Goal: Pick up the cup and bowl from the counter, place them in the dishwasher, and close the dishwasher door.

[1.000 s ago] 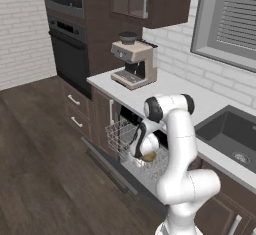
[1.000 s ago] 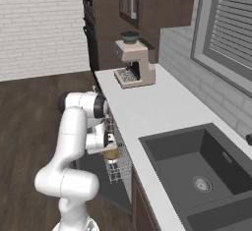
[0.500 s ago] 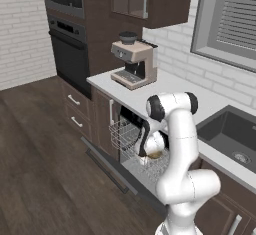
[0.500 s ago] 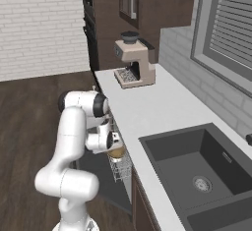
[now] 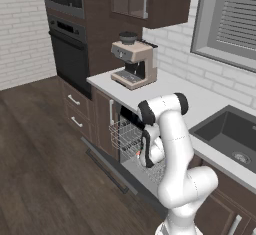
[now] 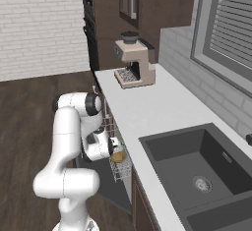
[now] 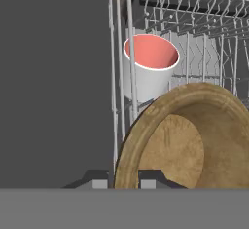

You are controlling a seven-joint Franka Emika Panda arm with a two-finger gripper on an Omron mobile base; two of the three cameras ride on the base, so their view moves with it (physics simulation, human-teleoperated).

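While the gripper pinches the bowl by its rim, tilted on edge, I judge it ready to slot among the dishwasher rack wires, just beside the cup already standing there.

Even flat rendered light, soft shadows, slight pixel blur.

Colours as I read them from my station:
- bowl: yellow-brown with a wood-grain pattern.
- cup: white wall, red inside.
- dishwasher rack: silver wire grid.
- counter: plain light grey-white.
- sink: dark grey.
- coffee machine: beige with a dark top.
- wall oven: black.
- cabinets: dark brown.
- floor: dark wood planks.
- wall: white brick.
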